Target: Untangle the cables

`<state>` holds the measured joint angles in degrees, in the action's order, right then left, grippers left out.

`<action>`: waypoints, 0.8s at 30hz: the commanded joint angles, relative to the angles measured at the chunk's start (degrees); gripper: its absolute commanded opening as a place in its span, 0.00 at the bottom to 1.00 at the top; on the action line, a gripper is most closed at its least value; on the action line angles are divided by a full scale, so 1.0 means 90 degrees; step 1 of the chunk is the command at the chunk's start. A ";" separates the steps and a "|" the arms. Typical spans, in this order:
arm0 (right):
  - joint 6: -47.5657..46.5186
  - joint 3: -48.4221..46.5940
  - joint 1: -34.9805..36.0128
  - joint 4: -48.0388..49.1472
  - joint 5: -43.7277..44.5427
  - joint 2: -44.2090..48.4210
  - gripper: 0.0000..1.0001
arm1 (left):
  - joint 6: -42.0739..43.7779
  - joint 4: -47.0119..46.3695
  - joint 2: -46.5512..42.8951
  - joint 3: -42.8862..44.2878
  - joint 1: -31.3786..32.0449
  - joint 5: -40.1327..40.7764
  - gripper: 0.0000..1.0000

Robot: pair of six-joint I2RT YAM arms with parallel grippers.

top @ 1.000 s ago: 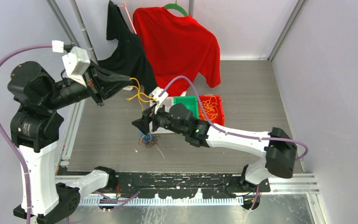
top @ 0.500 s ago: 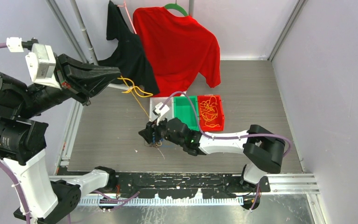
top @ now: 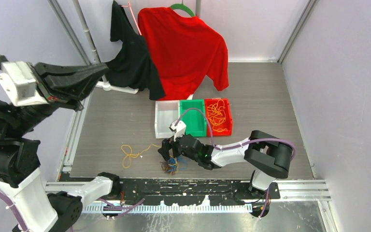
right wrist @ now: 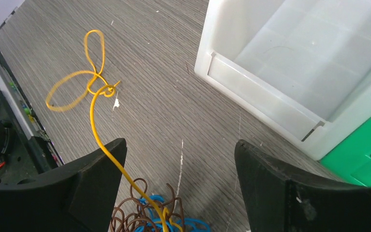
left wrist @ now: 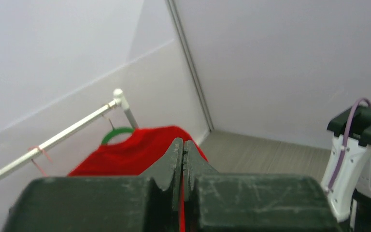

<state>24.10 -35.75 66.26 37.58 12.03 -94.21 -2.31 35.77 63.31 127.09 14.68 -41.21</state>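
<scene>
The left hand (top: 105, 68) is raised high at the left, its fingers pressed shut on nothing, well away from the work. The orange cable (top: 133, 153) lies looped on the table (top: 111, 121), one end running into the clump of brown and blue cables (top: 170, 166) at the near edge. Over that clump hangs the right hand (right wrist: 178, 159), jaws wide apart and empty. Closing there may catch several strands together and drag the whole clump. A pull could also tighten the orange loops.
</scene>
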 commanded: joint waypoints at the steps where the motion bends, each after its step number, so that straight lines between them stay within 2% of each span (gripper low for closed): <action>1: -0.0125 -0.0330 0.0034 -0.0372 0.0154 0.0551 0.87 | 0.0937 0.0504 -0.0540 -0.1365 0.0013 0.0331 0.00; 7: -0.0102 -0.0742 0.0030 -0.2001 -0.0173 0.1317 0.92 | 0.3380 0.2112 -0.1534 -0.4569 0.0018 0.0309 0.00; 9: -0.0022 -0.0718 0.0031 -0.2463 -0.0396 0.1802 0.93 | 0.4049 0.2471 -0.1702 -0.5342 0.0016 0.0222 0.09; 11: -0.0015 -0.0717 0.0030 -0.3018 -0.0607 0.2132 0.93 | 0.4432 0.2723 -0.1723 -0.5976 0.0019 0.0137 0.25; 14: 0.0086 -0.0455 0.0023 -0.3718 -0.0640 0.2594 0.90 | 0.5085 0.3277 -0.1493 -0.6442 0.0023 -0.0087 0.40; 19: 0.0490 0.0227 0.0018 -0.4310 -0.0108 0.3141 0.79 | 0.5740 0.3599 -0.1034 -0.7185 0.0480 0.0225 0.54; 24: 0.0462 0.0283 0.0012 -0.4584 0.0096 0.2709 0.74 | 0.5540 0.3147 -0.0945 -0.7504 0.1139 0.0493 0.58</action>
<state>27.24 -32.64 66.26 -0.34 10.24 -67.13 45.74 65.91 55.05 60.07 22.00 -37.50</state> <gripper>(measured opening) 0.746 0.574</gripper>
